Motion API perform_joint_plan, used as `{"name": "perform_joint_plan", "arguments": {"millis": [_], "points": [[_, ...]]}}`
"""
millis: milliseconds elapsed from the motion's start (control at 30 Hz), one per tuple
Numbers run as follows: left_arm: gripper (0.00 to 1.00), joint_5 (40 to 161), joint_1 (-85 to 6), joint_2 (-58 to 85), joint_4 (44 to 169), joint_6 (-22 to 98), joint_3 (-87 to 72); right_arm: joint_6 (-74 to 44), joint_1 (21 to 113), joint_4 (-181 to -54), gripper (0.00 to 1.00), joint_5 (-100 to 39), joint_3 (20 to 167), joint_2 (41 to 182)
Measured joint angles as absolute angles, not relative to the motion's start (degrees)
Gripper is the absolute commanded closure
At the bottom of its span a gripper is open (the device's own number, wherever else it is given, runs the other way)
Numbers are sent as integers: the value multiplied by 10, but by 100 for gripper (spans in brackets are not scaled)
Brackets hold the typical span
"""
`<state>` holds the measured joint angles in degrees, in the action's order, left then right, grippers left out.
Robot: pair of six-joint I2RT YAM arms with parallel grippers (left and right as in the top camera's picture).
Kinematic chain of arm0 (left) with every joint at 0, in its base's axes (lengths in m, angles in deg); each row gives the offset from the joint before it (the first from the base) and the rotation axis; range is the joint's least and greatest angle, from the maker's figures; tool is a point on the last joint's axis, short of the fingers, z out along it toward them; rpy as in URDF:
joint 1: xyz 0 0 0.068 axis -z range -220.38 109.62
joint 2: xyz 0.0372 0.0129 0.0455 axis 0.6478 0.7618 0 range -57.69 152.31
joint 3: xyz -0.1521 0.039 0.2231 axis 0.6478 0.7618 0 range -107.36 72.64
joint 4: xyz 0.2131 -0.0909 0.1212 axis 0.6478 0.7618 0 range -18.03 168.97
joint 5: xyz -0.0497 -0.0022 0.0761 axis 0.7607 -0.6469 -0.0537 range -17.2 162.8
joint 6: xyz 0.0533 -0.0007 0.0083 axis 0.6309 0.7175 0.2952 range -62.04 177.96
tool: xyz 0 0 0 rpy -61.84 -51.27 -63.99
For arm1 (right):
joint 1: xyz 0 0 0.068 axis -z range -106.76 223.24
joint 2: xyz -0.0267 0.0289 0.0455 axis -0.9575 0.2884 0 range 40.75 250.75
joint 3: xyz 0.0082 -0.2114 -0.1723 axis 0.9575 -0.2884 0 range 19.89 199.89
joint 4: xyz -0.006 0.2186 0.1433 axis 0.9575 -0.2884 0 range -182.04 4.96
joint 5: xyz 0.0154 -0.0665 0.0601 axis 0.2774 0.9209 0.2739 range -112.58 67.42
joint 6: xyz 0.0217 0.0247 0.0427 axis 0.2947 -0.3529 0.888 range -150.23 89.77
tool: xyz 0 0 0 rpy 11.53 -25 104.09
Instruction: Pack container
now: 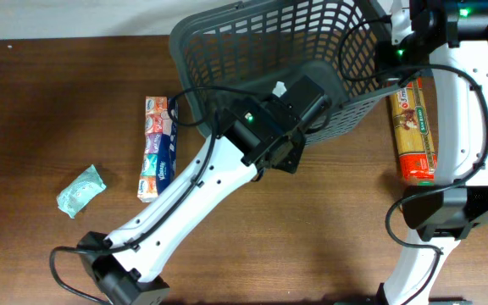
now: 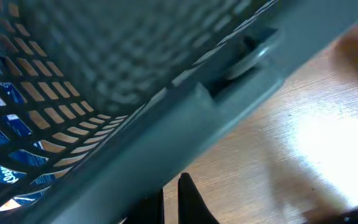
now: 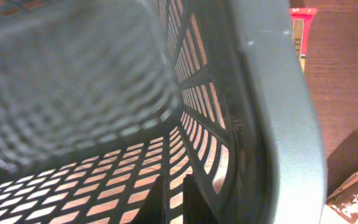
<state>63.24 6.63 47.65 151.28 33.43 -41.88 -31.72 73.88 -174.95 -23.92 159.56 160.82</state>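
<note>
The container (image 1: 244,59), a large dark grey lattice basket, stands tilted at the back centre of the brown table. My left gripper (image 1: 299,95) reaches its near rim. In the left wrist view the left gripper (image 2: 171,183) is shut with nothing visible between its tips, just beside the thick container rim (image 2: 166,137) and over bare wood. My right gripper (image 1: 396,44) is at the container's right side. In the right wrist view the right gripper (image 3: 173,177) is shut, inside the container close to the side wall (image 3: 272,93), above the slotted floor.
A strip of tissue packs (image 1: 159,148) lies left of the container, and a teal packet (image 1: 81,191) further left. An orange pasta packet (image 1: 413,127) lies right of it. A beige packet (image 3: 353,196) sits at the right edge.
</note>
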Motion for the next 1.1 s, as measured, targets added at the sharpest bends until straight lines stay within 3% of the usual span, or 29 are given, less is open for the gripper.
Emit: {"name": "perform_joint_plan", "arguments": {"millis": [1100], "points": [[98, 613, -21, 477, 1515, 334, -419, -307, 664, -1820, 96, -239, 1596, 1608]]}}
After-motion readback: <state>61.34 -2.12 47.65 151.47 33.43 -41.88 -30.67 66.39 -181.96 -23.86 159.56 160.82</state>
